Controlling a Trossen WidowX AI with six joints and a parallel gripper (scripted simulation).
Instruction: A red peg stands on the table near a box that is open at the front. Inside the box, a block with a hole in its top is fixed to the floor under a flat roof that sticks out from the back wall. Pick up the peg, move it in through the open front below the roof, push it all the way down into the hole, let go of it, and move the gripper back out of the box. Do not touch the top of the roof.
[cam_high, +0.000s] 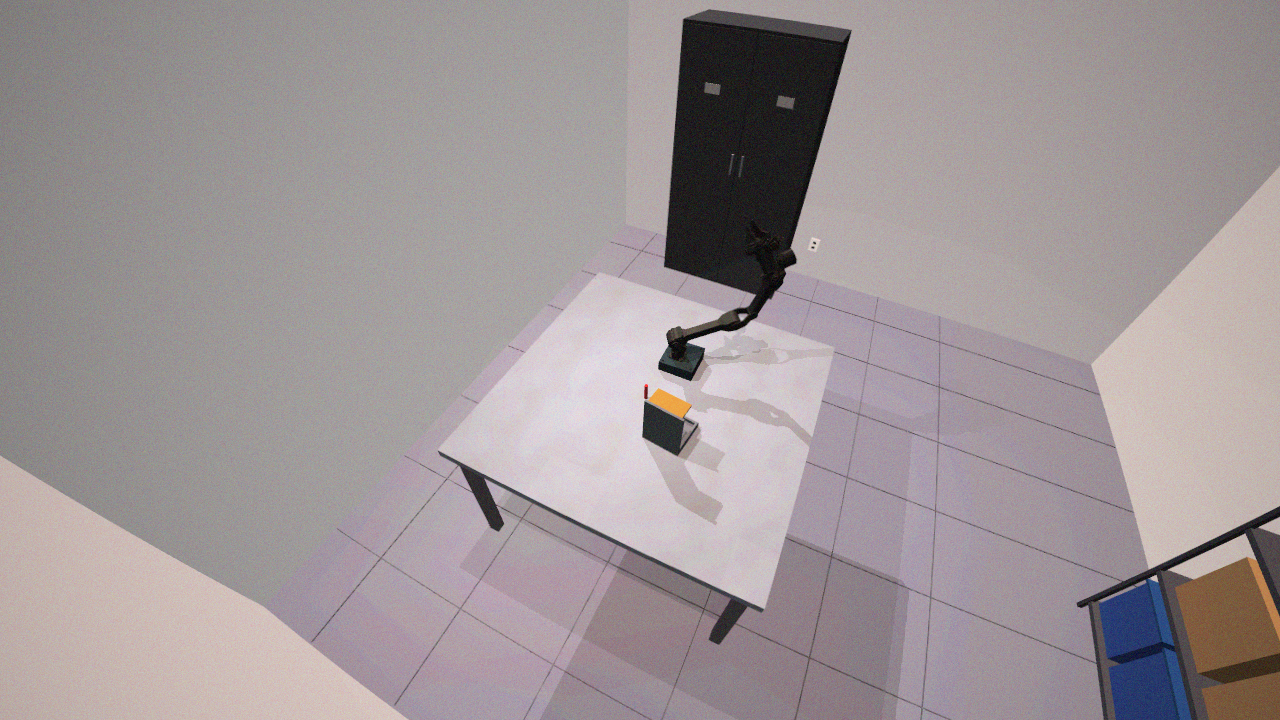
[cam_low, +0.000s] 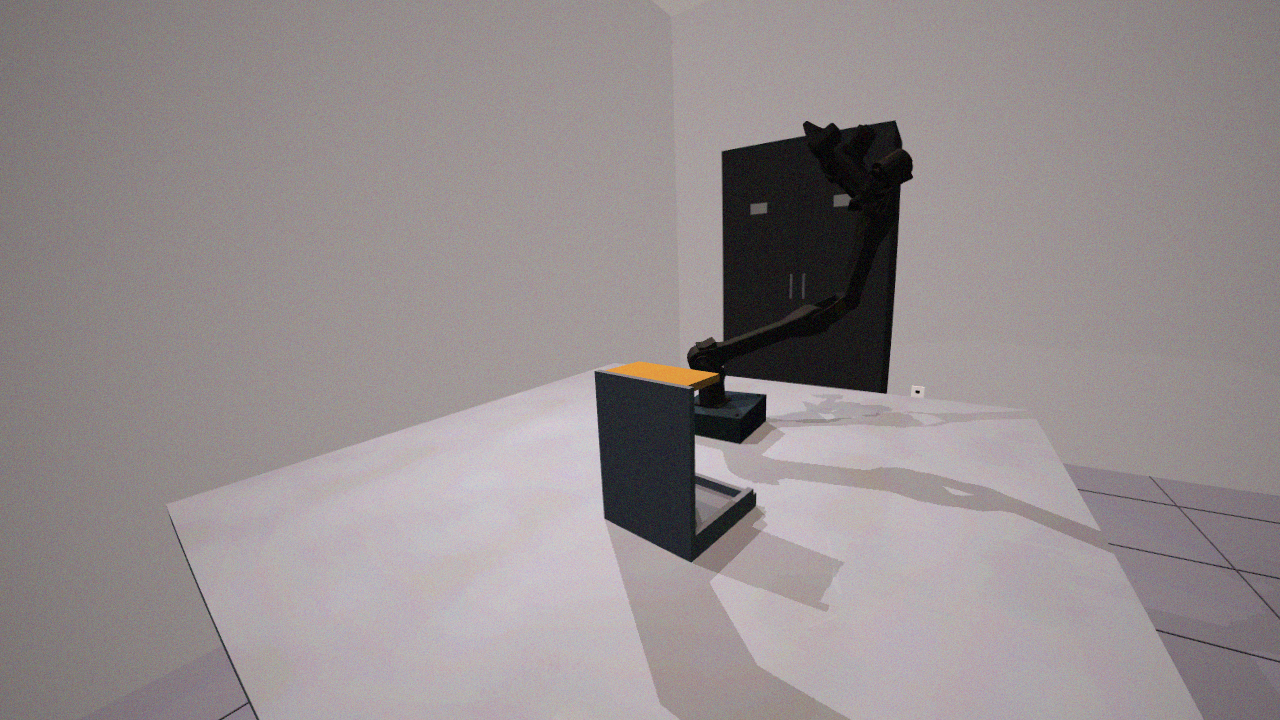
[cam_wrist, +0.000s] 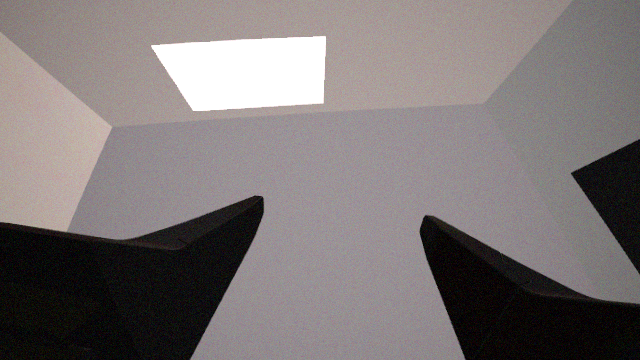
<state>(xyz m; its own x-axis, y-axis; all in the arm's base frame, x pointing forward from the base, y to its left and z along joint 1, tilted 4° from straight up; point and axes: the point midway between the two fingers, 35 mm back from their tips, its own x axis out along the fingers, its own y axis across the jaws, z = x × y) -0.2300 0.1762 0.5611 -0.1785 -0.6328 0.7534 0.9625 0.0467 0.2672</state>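
Note:
A red peg (cam_high: 645, 391) stands upright on the table just beyond the left end of the box in the top view; it does not show in the exterior view. The dark box (cam_high: 663, 428) (cam_low: 644, 456) turns its back wall to the top and exterior views. Its orange roof (cam_high: 669, 402) (cam_low: 662, 373) sticks out from the top of that wall toward the arm. The block and its hole are hidden. My gripper (cam_high: 757, 225) (cam_low: 836, 128) (cam_wrist: 342, 210) is open and empty, raised high above the table, far from peg and box, with its fingers pointing upward.
The arm's base (cam_high: 681, 360) (cam_low: 735, 416) stands on the table (cam_high: 554, 376) (cam_low: 402, 537) on the roof's side of the box. A tall black cabinet (cam_high: 716, 134) (cam_low: 760, 259) stands behind the arm. A shelf with blue and brown boxes is at the lower right of the top view.

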